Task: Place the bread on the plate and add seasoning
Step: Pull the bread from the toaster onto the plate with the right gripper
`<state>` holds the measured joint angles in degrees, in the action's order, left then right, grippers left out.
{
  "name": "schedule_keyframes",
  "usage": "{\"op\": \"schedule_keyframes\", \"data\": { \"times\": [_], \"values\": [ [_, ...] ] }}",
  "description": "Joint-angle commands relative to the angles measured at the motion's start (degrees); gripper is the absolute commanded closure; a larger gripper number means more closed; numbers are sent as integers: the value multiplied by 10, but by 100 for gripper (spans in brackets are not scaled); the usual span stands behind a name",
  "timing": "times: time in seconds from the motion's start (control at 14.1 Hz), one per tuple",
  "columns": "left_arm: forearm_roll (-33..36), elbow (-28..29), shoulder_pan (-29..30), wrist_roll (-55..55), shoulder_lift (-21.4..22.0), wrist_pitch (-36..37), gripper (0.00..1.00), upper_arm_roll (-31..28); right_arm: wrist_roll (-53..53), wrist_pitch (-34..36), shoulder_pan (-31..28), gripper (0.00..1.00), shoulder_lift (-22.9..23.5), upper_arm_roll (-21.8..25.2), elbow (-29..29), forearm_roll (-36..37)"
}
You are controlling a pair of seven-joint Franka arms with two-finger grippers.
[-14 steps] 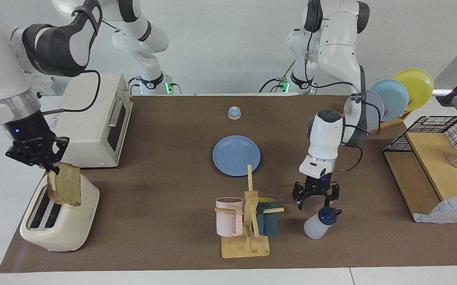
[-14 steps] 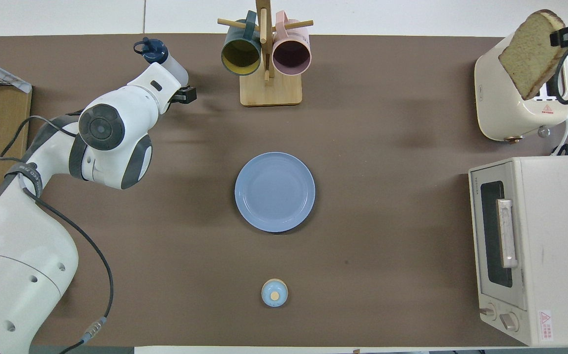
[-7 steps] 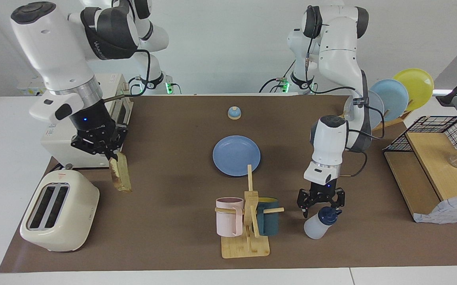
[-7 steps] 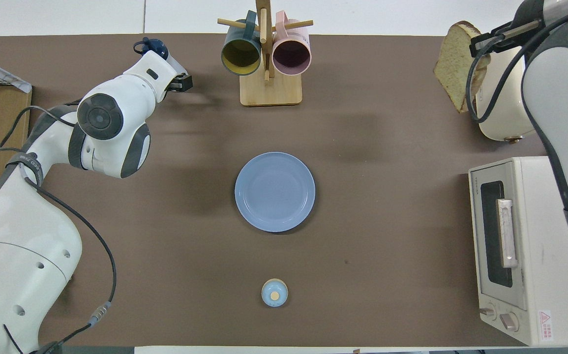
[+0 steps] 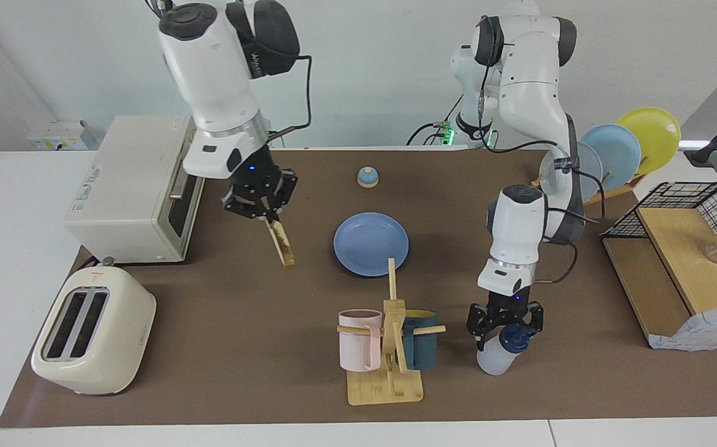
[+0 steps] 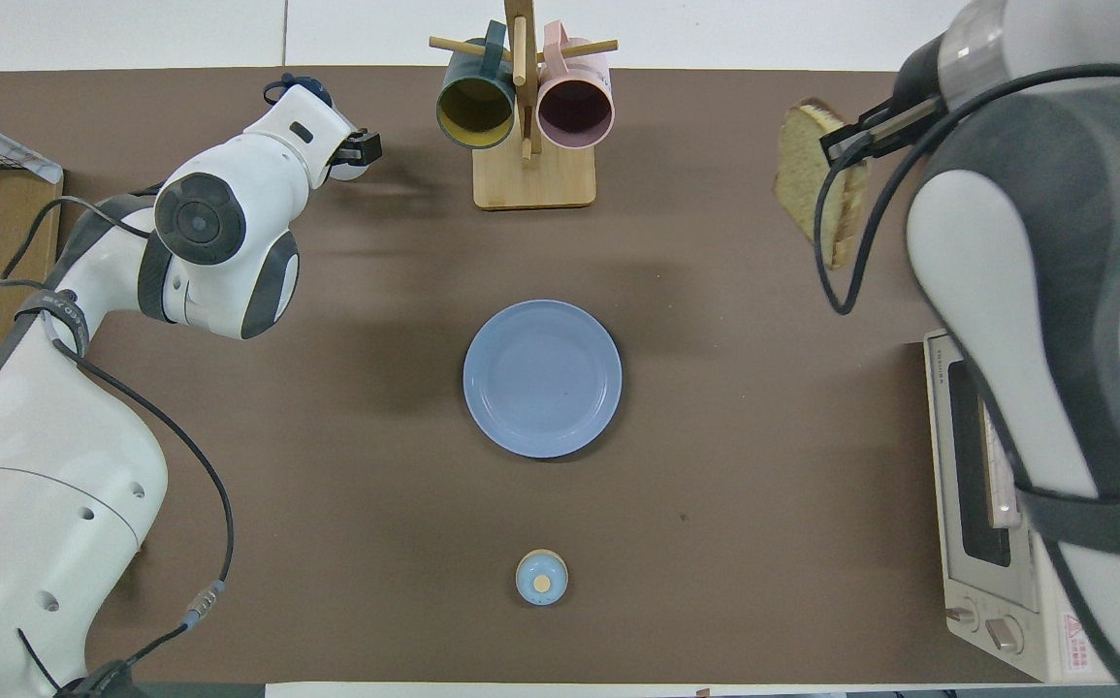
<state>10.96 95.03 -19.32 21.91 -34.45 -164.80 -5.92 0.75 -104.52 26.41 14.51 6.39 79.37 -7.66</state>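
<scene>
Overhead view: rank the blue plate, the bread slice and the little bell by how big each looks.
1. Blue plate, clearly largest.
2. Bread slice, though the right pincer holds it up nearer the camera, which enlarges it.
3. Bell, smallest.

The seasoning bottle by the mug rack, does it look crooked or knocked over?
The seasoning bottle leans, its cap tipped toward the left arm's end of the table, under the open left tool. It has not fallen and nothing has spilled. No other item looks odd.
</scene>
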Motion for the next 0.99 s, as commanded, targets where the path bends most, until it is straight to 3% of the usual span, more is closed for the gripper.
{"op": "schedule_keyframes", "data": {
  "times": [0.0, 0.28, 0.71, 0.92],
  "values": [
    [9, -18, -8, 15, -15, -3, 0, -14, 130, -74, 33, 100, -77, -1, 149, -53],
    [7, -24, -8, 15, -25, -8, 0, -14, 199, -228, 95, 100, -110, -1, 268, -76],
    [6, -28, -5, 15, -31, -16, 0, -13, 248, -393, 161, 100, -93, -1, 352, -76],
    [6, -28, -1, 14, -34, -20, 0, -13, 246, -427, 174, 100, -91, -1, 380, -76]
  ]
}}
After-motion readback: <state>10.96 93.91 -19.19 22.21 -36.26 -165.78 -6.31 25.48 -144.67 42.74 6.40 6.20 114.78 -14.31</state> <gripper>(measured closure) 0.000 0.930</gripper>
